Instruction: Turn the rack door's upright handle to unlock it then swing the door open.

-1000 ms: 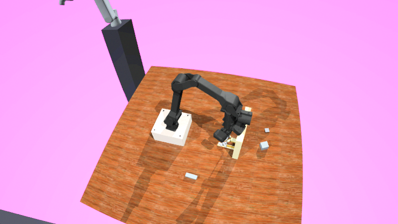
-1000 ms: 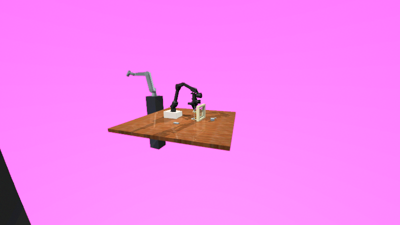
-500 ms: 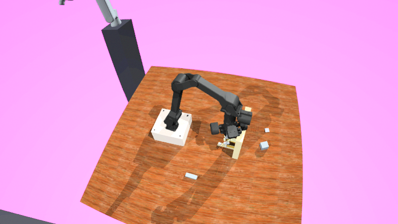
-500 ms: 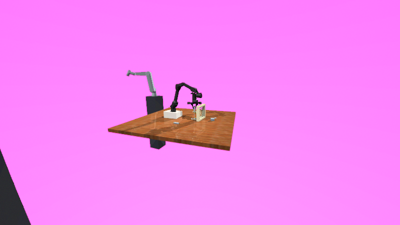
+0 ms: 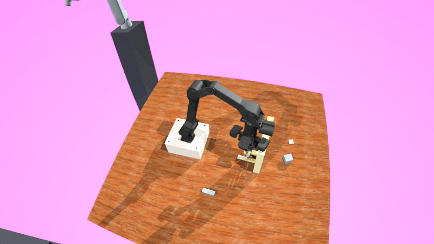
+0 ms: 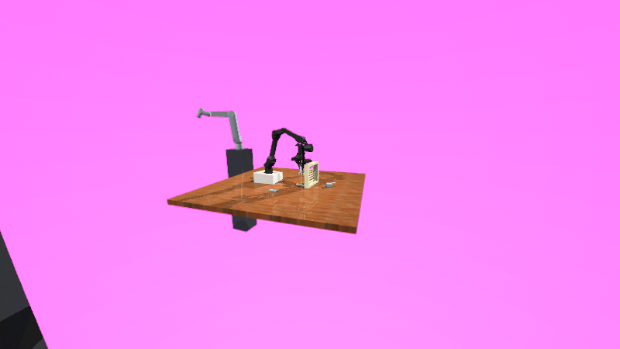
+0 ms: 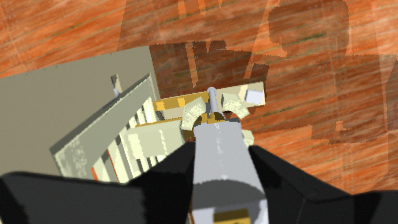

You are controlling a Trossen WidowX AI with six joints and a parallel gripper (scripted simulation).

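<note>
Upright handle sits on near side of cream rack frame, between frame and white base block. End effector clamped on handle, pointing down from above. Black arm arches over from white base. Pale oblong block lies apart on worktop; larger block and small cube beyond frame. Grey arm stands on dark pillar past worktop edge.

Robot workspace, black arm, wooden table
</note>
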